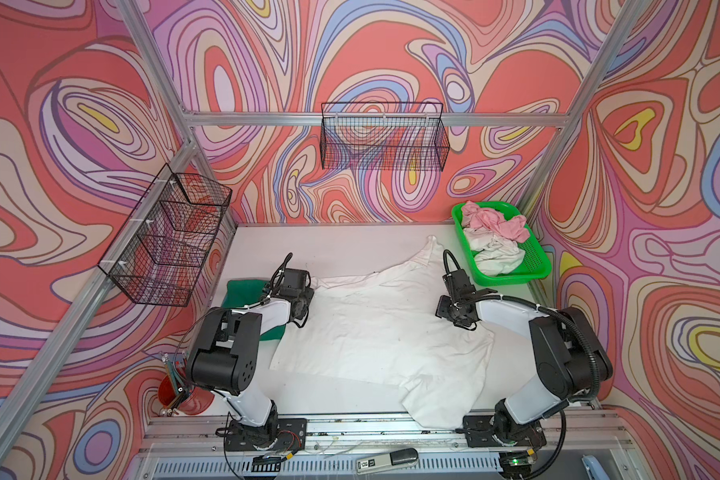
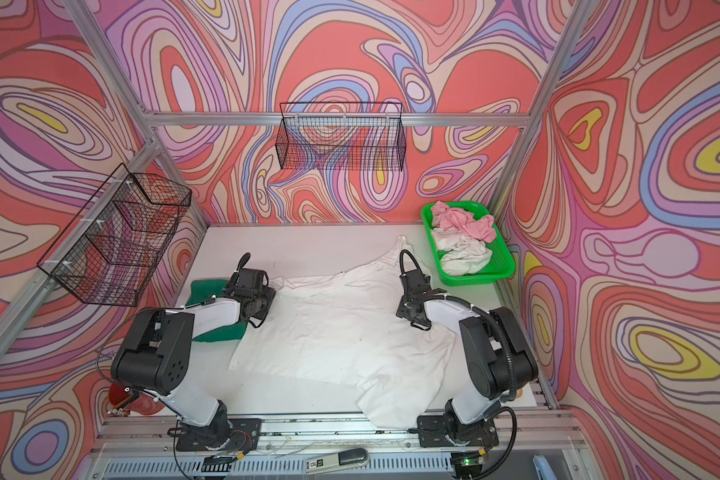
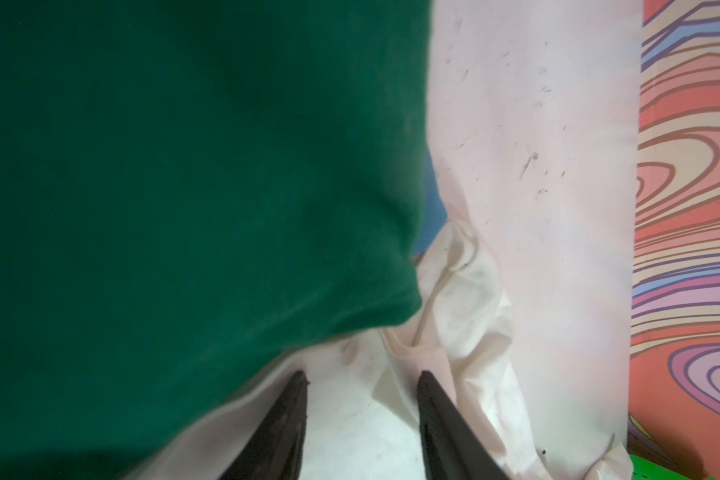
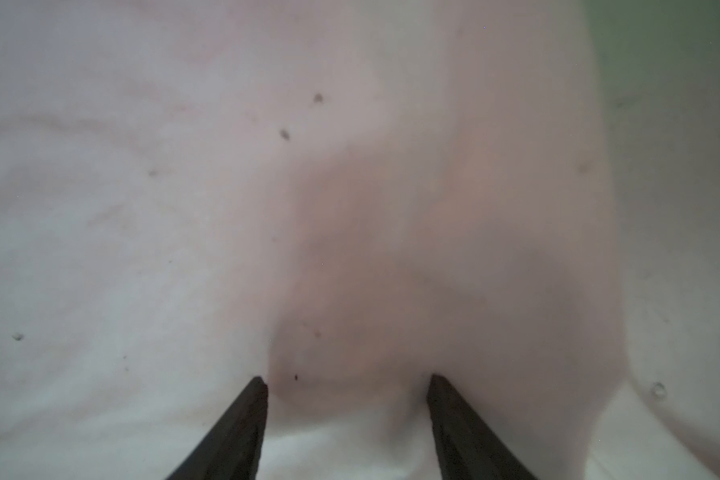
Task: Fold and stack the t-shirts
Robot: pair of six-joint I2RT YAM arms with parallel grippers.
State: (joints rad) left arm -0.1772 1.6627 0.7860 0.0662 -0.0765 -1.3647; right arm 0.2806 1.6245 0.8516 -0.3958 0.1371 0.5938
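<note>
White cotton-like cloth covers the middle of the table [image 1: 341,243]: the large white shirt [image 1: 383,328] lies spread and mostly flat in both top views, with soft wrinkles and small dark specks. One sleeve points toward the far right corner. The other sleeve lies crumpled at the near edge, touching the metal rail.

A dark green shirt [image 1: 241,291] lies folded in a thick, rounded pad at the left side of the table. The white shirt's left border lies against it, and the left arm crosses above it.

A bright green perforated plastic basket [image 1: 512,277] stands at the far right corner. It holds a crumpled pink shirt [image 1: 495,222] at the back and a crumpled off-white shirt [image 1: 495,254] at the front, touching each other.

The left gripper [image 3: 364,376] points down at the white shirt's bunched left border, just beside the green pad. Its dark tapered fingers [image 3: 295,415] stand apart with white cloth between them. The right gripper [image 4: 345,379] points down on the shirt's right part, tips apart around a raised pucker of cloth. Neither jaw pair clamps the cloth.

Bare table remains along the far edge and in the near strip in front of the shirt's hem.

Two black wire baskets [image 1: 385,137] hang on the walls.
</note>
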